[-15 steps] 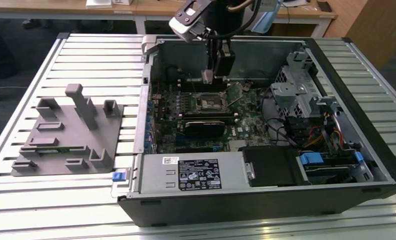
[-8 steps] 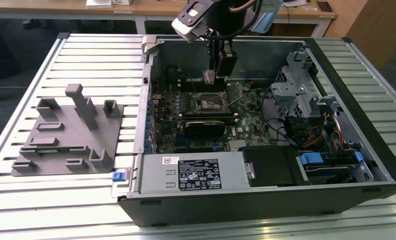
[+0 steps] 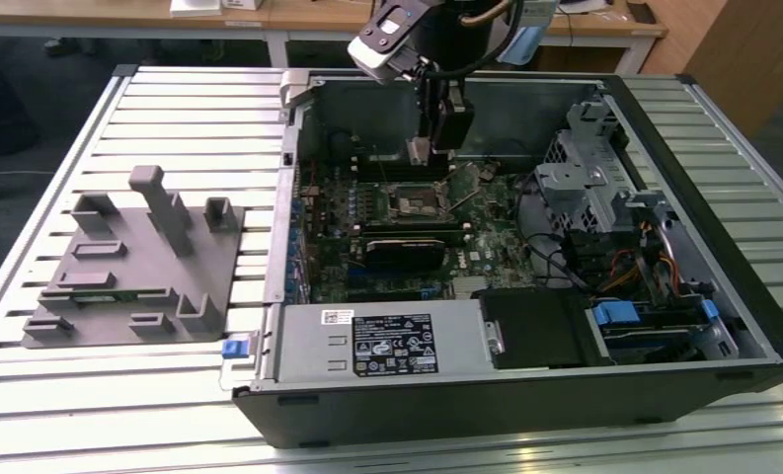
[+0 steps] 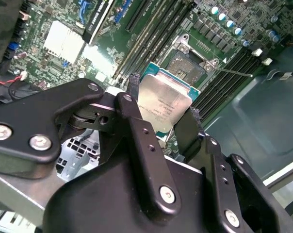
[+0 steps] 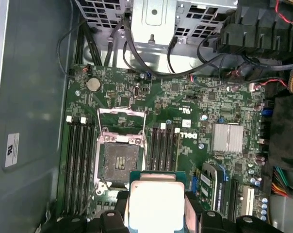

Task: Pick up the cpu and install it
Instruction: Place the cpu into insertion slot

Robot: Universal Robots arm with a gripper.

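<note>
The cpu, a flat square chip with a silvery top, is clamped by its edges between the black fingers of my gripper. In the first wrist view the cpu hangs just beside the open socket, whose metal frame is flipped up. The second wrist view shows the socket bare beyond the chip. In the exterior view my gripper hovers inside the computer case, a little above and behind the socket.
The open computer case surrounds the motherboard. Memory slots flank the socket. A drive cage and cables lie at the exterior view's right, and a power supply at the front. A grey holder block sits on the slatted table.
</note>
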